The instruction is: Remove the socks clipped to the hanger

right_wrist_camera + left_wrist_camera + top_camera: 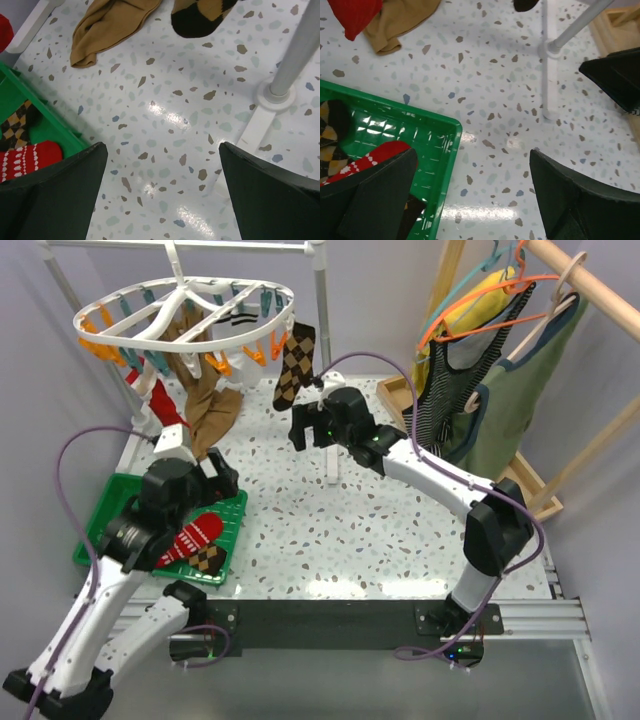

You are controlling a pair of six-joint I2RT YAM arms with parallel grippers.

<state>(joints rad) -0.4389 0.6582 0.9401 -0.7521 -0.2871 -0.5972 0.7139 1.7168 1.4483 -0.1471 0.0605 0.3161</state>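
The white oval hanger (185,300) hangs at the back left. Clipped to it are a red sock (163,400), a long tan-brown sock (205,405), an argyle sock (294,365) and a striped sock (240,310). A red sock (195,535) and an argyle sock (210,558) lie in the green tray (100,510). My left gripper (472,152) is open and empty over the tray's right rim (447,150). My right gripper (162,145) is open and empty above the table, below the hanging argyle toe (197,15) and to the right of the tan sock (107,25).
The stand's white post (328,455) and foot (272,95) stand just right of the right gripper. At the right, a wooden rack (590,290) carries a striped tank top (450,380), a green garment (525,370) and orange and teal wire hangers (480,300).
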